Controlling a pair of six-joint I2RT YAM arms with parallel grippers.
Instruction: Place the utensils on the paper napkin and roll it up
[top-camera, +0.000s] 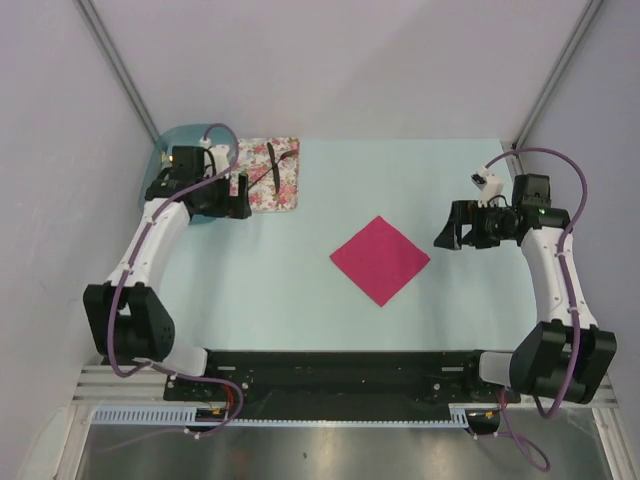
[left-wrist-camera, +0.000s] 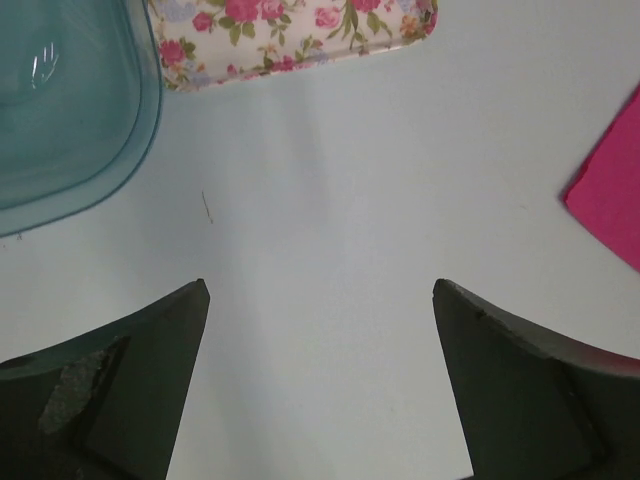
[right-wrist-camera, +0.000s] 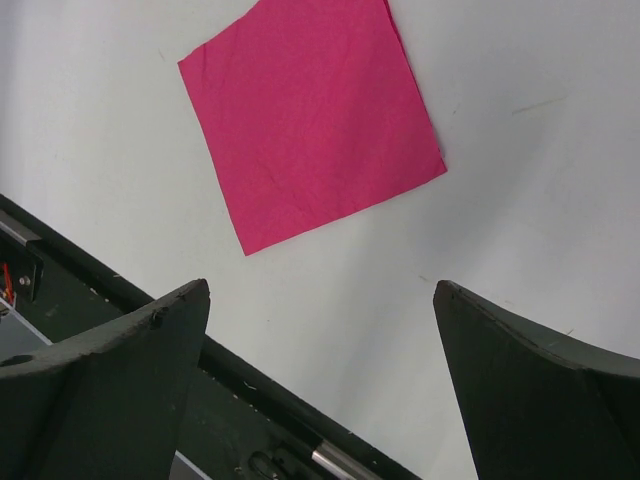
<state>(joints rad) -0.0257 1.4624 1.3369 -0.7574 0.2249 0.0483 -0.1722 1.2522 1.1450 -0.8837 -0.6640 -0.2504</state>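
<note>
- Paper napkin (top-camera: 380, 259): it lies flat and unfolded on the tabletop (top-camera: 300, 300), about mid-table, with one corner pointing at my bases. Nothing rests on it. No fold or roll has been started.
- Utensils (top-camera: 271, 165): two slim dark pieces lie crossed on the floral tray (top-camera: 285, 195) at the far left, well apart from the napkin. They are too small in the top view for me to say which is the fork and which the knife.
- Left jaws: spread fully and holding nothing. They hang just beside the near-left corner of the floral tray, next to a teal translucent dish (left-wrist-camera: 70, 100). My left wrist view shows only bare tabletop between the fingers.
- Right jaws: likewise wide apart and empty. They sit off the napkin's right side, clear of it, and the right wrist view shows most of the napkin's face.
- Progress: in my judgement nothing of the task is done.
- Remaining: lift each utensil off the tray, carry both to the napkin, lay them on it, then roll the paper around them.
- Next step: the left jaws are nearest the utensils, so the first pick probably falls to that side.
</note>
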